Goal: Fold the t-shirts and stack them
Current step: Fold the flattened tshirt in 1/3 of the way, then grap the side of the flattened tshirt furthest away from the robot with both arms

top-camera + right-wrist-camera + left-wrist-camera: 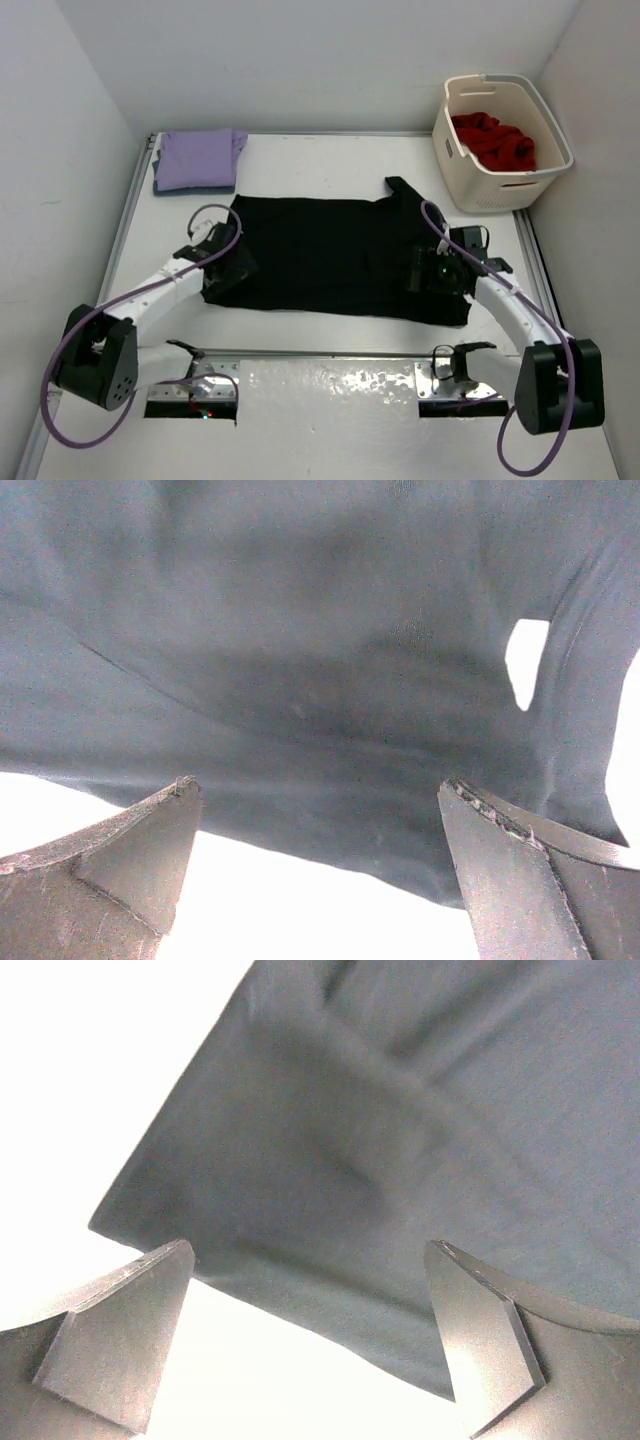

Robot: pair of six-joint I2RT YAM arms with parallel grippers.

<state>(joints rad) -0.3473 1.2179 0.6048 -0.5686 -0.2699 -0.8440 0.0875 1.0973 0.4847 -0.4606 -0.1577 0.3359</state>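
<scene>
Reaching over the black t-shirt [335, 255], both hands open at its near edge.

The black t-shirt lies spread flat in the middle of the desk [300, 165]. The left hand [222, 262] sits at its near left corner and the right hand [432, 272] over its near right part. In the left wrist view the left hand [308, 1250] has its fingers [120, 1330] wide apart with the shirt's hem running between them. In the right wrist view the right hand [318, 783] is spread the same way above the hem. Both arms angle inward from their bases toward the cloth. A folded lavender t-shirt [198, 158] rests at the far left on a teal-blue t-shirt [190, 188], and a red t-shirt [492, 138] is bunched in the cream basket [500, 192] at the far right.
</scene>
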